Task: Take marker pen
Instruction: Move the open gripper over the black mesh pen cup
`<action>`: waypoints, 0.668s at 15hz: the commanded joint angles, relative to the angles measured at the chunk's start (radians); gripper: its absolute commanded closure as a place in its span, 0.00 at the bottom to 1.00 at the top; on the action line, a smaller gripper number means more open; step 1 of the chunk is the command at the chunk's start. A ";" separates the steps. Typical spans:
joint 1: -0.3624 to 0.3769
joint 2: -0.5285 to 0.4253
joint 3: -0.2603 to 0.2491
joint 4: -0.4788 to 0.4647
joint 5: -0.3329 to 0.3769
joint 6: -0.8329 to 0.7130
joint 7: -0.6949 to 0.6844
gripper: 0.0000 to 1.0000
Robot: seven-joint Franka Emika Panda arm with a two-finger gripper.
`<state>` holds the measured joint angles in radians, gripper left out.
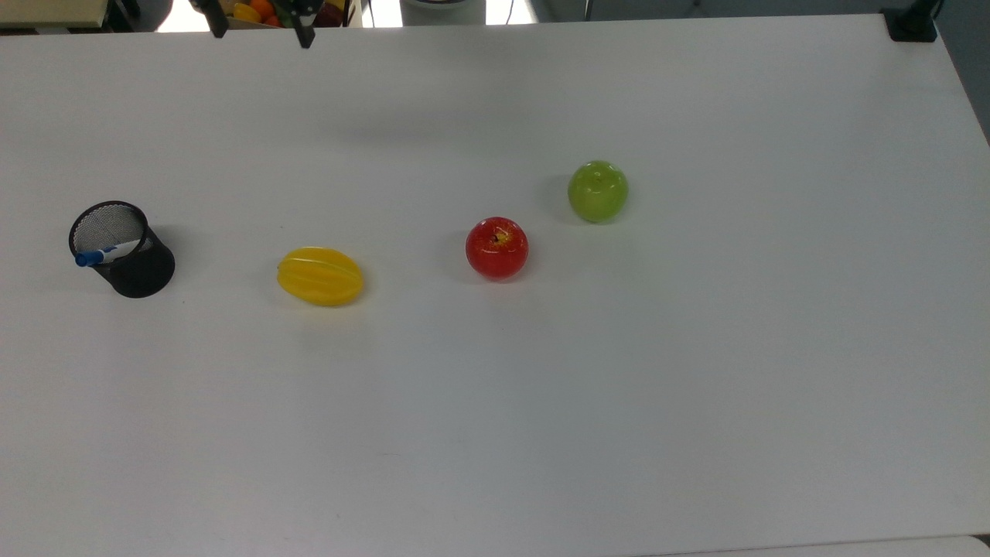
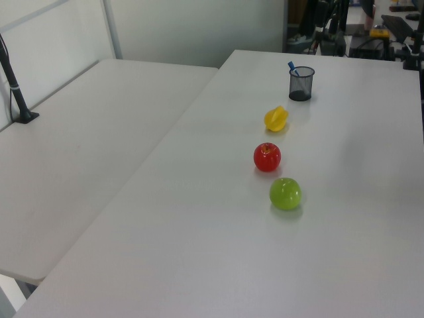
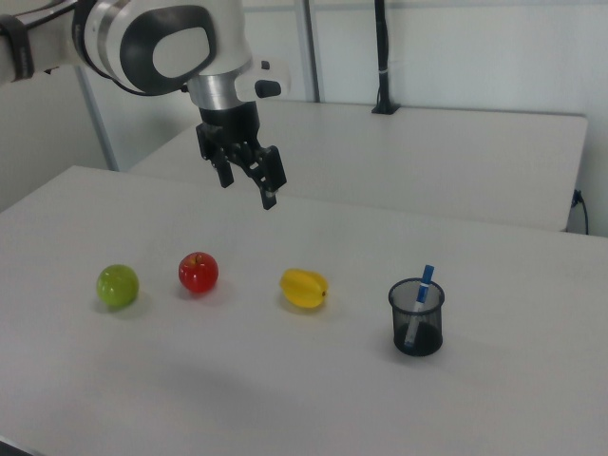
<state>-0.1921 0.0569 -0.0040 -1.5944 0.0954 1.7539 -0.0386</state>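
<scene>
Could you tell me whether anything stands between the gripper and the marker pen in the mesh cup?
Nothing visible does. The open gripper hangs high above the table; the blue-capped white marker pen stands tilted in the black mesh cup, cap above the rim.

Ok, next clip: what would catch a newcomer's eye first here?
Probably the gripper, hanging open above the white table in the right view, behind the fruit. Below it runs a colourful row: green apple, red apple, yellow fruit. At the row's end on the right view's right stands the black mesh cup, with the marker pen leaning inside, blue cap up.
</scene>
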 commanded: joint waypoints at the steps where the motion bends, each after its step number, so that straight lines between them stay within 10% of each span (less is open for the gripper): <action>1: -0.018 0.058 -0.004 0.014 0.018 0.139 -0.017 0.00; 10: -0.087 0.236 -0.002 0.016 0.020 0.525 -0.017 0.00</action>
<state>-0.2637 0.2247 -0.0050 -1.5938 0.0954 2.1521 -0.0386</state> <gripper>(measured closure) 0.000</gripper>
